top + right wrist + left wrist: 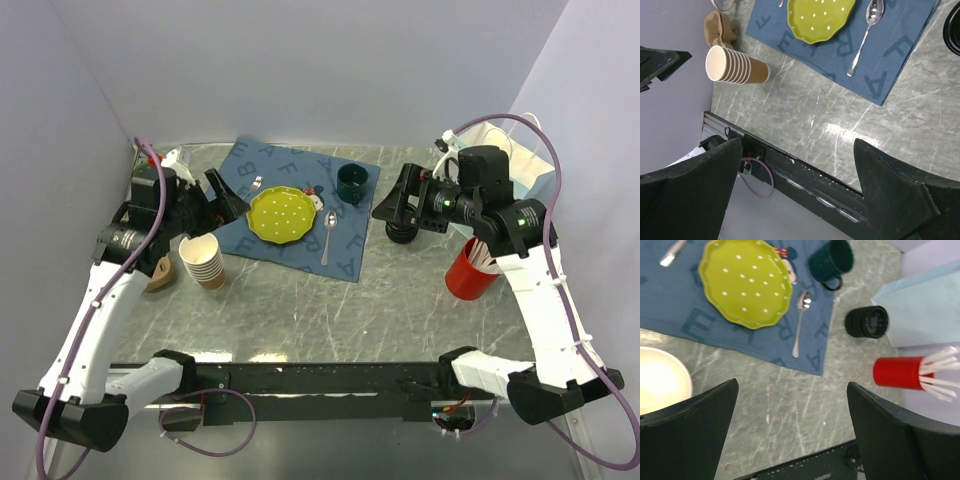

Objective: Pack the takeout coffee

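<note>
The right gripper (pixel 392 207) is held wide open, and nothing is caught between its fingers (pixel 900 190). In the top view a stack of black cup lids is seen just below its fingertips, partly hidden by them; contact cannot be told. The left gripper (pixel 791 387) is likewise spread wide and empty. From it the stack of black lids is seen well ahead, just beside a pale blue bag (pixel 925 300). A stack of paper cups (pixel 203 260) is stood close by one left finger, and a yellow-green plate (pixel 745 282) lies ahead.
</note>
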`<state>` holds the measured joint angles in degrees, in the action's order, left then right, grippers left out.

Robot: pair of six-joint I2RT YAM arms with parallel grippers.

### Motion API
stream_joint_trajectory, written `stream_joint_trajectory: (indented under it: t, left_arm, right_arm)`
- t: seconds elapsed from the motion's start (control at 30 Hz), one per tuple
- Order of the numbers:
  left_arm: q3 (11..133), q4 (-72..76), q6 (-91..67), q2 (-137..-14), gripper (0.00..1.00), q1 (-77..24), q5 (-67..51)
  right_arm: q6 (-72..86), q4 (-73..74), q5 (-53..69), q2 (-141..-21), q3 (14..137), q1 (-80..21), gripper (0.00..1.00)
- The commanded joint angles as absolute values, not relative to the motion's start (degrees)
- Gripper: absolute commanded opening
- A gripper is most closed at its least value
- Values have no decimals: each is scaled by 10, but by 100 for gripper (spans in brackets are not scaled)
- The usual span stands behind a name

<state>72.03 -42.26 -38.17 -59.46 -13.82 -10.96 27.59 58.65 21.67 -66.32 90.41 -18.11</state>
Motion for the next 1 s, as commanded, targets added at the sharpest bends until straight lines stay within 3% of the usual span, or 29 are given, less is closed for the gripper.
stream_joint_trajectory:
  t: [0.0,0.17,0.33,0.47,0.97]
  left_arm:
    - [758,-460,-350,-626,98,-139,-44]
    - [809,-509,-297,-678,91,-140,45]
    - [850,-560,-258,-743,64,-140,109]
    - [849,-570,-245,-775,49,-139,74]
    - [812,-589,-267,-801,43,-144,81]
  right_arm:
    - [257,572,218,-664,904,-179,100]
    - [241,577,208,-668,908,-179,100]
    - [243,580,249,-683,906,-179,95]
    - [250,543,294,-679,888,-179,89]
    - [256,526,309,-682,884,-179,86]
